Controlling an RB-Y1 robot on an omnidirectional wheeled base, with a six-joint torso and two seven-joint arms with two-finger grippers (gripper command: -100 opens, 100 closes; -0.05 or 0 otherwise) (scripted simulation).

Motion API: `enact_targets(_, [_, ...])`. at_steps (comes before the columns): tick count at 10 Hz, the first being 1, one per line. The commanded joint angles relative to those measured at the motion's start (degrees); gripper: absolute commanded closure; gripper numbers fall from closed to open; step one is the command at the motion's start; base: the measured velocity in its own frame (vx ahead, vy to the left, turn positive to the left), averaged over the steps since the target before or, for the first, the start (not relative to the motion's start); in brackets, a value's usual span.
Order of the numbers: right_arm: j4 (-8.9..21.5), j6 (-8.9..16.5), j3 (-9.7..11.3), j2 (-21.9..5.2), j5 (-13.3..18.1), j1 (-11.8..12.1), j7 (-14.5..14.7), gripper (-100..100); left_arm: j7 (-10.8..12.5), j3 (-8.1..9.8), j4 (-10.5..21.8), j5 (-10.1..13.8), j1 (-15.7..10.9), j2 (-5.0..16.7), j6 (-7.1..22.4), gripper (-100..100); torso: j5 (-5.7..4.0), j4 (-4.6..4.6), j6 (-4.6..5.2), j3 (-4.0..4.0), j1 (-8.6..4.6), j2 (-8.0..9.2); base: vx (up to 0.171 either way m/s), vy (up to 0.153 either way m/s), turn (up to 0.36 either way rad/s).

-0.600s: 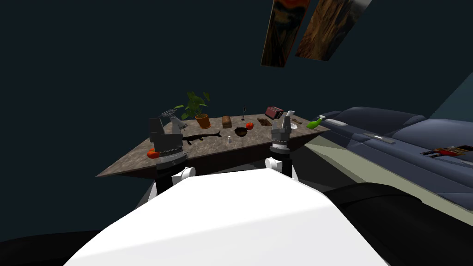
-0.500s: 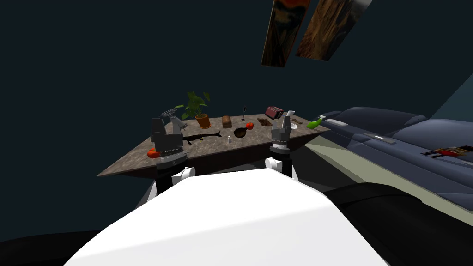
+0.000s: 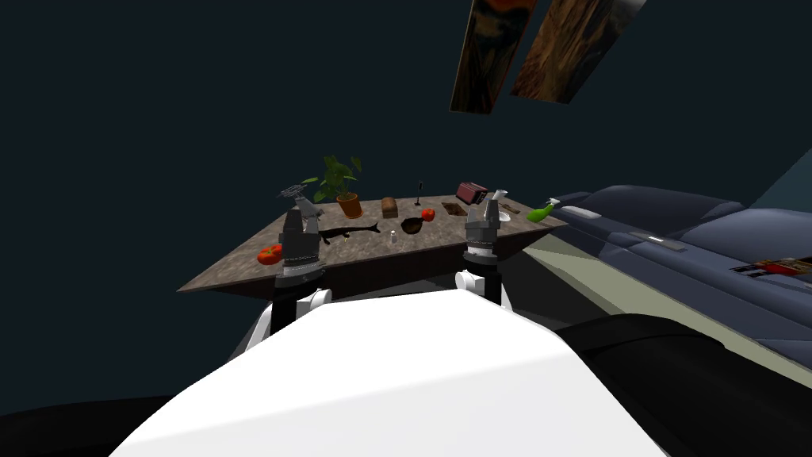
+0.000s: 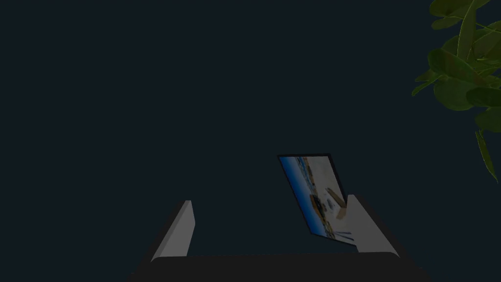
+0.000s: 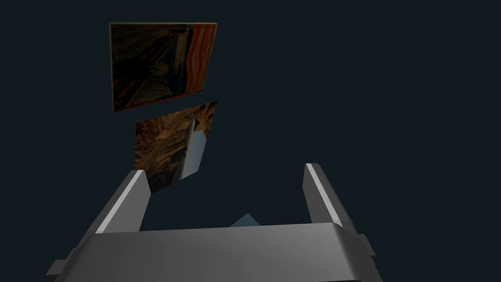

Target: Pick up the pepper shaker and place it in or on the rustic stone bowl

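Note:
A small white pepper shaker stands upright on the stone-patterned table, near its front edge. Just behind and to the right of it sits the dark brown bowl, with a red tomato beside its far rim. My left gripper is raised over the table's left part, well to the left of the shaker; its fingers stand open with nothing between them. My right gripper is held up over the table's right end, open and empty, its fingers wide apart.
Also on the table are a potted plant, a brown block, a long black object, a red box, a green spray bottle and a second tomato. A dark blue sofa stands to the right.
My left arm has swung to the right and turned, so that it now stands further in over the table. The head view has shifted slightly. The right arm is unmoved.

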Motion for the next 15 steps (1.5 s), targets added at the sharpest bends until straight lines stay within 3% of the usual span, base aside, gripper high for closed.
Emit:
enact_targets(1, [0.0,0.0,0.0,0.0,0.0,0.0,0.0,0,-0.8,0.65,2.6,-1.3,-1.0,1.4,1.8,-100,0.00,0.00,0.00,0.00,0.00,0.00,-0.111,-0.090,0.069])
enact_targets(8, [0.0,0.0,0.0,0.0,0.0,0.0,0.0,0,-3.9,1.66,11.7,-6.3,-3.2,3.3,6.8,-100,-0.04,-0.01,0.01,-0.04,-0.15,-0.08,-0.077,-0.103,0.025])
enact_targets(15, [0.0,0.0,0.0,0.0,0.0,0.0,0.0,0,-8.7,1.14,22.8,-12.9,-6.3,6.8,13.0,-100,-0.06,-0.05,0.01,-0.14,-0.20,-0.25,-0.017,-0.116,-0.024])
